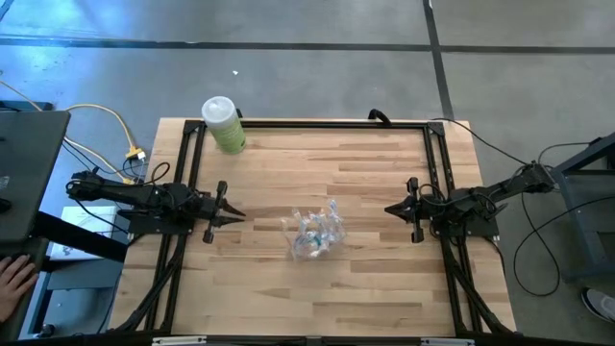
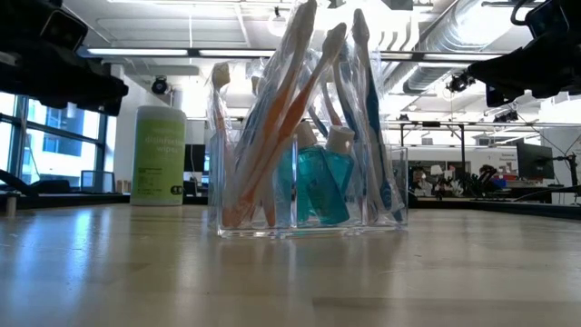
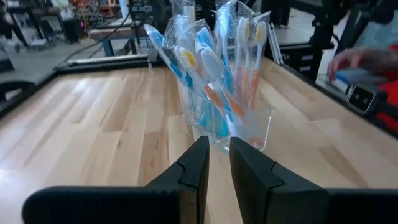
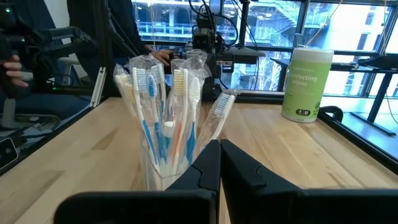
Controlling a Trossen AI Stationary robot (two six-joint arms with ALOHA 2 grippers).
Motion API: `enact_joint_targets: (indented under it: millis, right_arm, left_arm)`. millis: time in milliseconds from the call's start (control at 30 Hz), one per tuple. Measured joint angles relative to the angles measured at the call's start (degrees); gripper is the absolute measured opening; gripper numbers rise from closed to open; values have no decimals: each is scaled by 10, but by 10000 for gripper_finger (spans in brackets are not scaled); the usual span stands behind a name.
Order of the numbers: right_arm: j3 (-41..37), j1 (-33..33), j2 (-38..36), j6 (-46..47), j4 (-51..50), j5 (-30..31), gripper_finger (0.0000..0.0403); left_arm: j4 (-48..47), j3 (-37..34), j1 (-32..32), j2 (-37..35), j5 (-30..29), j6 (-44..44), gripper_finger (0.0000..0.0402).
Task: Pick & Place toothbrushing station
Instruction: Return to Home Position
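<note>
Clear plastic, the organizer (image 2: 398, 207) stands upright at the middle of the wooden table (image 1: 365, 288), between the two grippers. We see it crammed with wrapped toothbrushes (image 2: 300, 100), blue and orange in the handle, fanning out above its rim. Two small teal bottles (image 2: 323, 186) with white caps sit low inside. We find the left gripper (image 1: 236, 215) and right gripper (image 1: 390, 209) clear of it on either side, the left closed to a thin slit and the right fully shut, both on nothing.
</note>
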Motion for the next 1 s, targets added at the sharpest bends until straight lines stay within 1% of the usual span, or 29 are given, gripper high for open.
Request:
enact_joint_targets:
  millis: [100,267,433,767,1000]
  right_arm:
    - [0,0,0,0,0,0,2]
    - [0,0,0,0,0,0,2]
    - [0,0,0,0,0,0,2]
    - [0,0,0,0,0,0,2]
    - [0,0,0,0,0,0,2]
  left_arm:
    - [0,0,0,0,0,-24,58]
    - [0,0,0,0,0,-2,58]
    - [-11,1,-1,1,26,4,58]
    - [-7,1,-1,23,24,3,58]
    - [-3,0,-1,25,24,3,58]
